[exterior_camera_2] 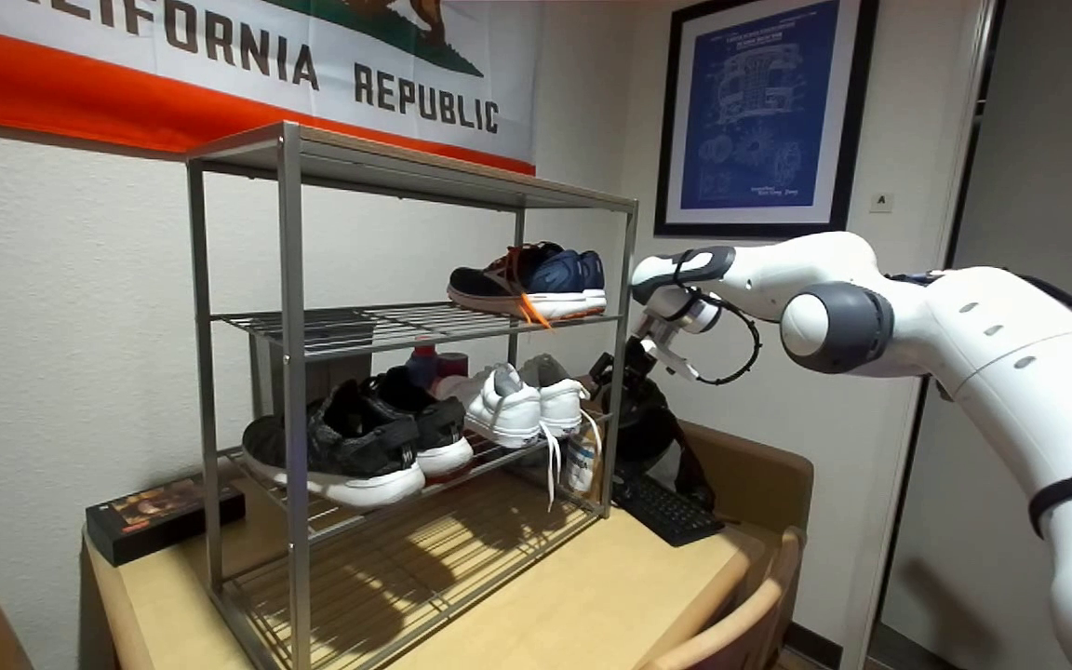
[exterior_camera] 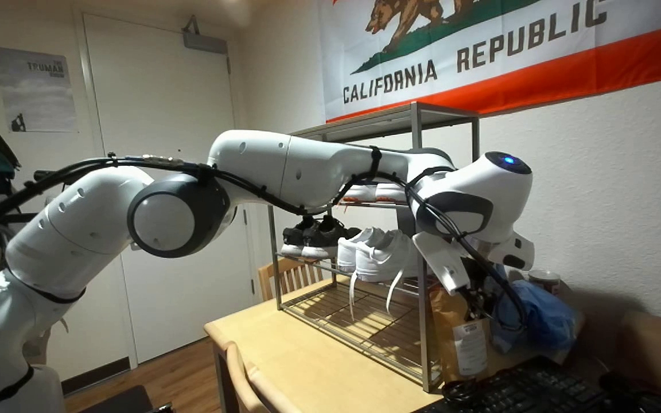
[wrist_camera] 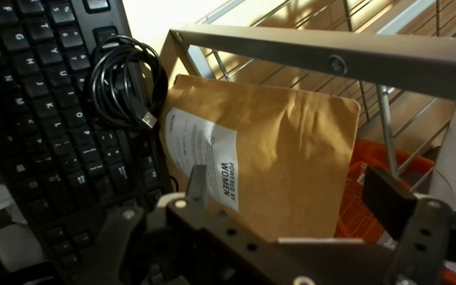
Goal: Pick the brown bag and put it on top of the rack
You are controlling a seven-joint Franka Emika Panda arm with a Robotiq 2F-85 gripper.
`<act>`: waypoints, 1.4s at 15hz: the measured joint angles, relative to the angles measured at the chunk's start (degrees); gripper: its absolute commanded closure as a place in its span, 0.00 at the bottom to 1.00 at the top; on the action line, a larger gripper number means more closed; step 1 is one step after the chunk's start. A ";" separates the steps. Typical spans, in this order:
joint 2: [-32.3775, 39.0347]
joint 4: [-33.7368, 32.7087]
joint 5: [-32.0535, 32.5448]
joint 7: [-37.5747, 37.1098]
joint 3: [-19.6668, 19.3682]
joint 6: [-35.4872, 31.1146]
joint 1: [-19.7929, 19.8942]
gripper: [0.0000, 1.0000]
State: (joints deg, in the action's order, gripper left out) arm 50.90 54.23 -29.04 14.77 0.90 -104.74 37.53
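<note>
In the wrist view the gripper [wrist_camera: 291,190], splayed wide, hides the lower end of the brown bag [wrist_camera: 287,158], which sits in the middle; contact is unclear. Towards one o'clock, the rack [wrist_camera: 251,43] is cut off. In an exterior view the arm [exterior_camera: 313,172], cropped at eight o'clock, bends downward at its far end.

White-and-grey arm [exterior_camera: 253,158], black cables [exterior_camera: 261,191], gripper [wrist_camera: 287,183] apparently black.

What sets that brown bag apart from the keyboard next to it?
Color: the brown bag is golden brown; the keyboard is black.
Pose: the bag stands upright; the keyboard lies flat on the table.
Markings: the bag carries a white label; the keyboard has lettered keys.
Both sit beside the rack.
</note>
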 measured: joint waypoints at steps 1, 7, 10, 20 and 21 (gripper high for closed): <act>0.21 -0.13 0.00 0.00 0.00 0.00 0.00 0.00; 1.51 -1.25 0.00 0.00 0.00 0.01 -0.04 0.18; 1.69 -1.43 0.01 0.00 0.00 0.02 -0.04 0.42; 2.39 -2.69 0.10 0.00 -0.03 -0.05 -0.02 1.00; 2.41 -2.71 0.26 0.00 -0.05 -0.19 -0.02 1.00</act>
State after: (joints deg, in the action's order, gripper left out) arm 53.31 51.53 -28.78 14.77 0.85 -104.93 37.51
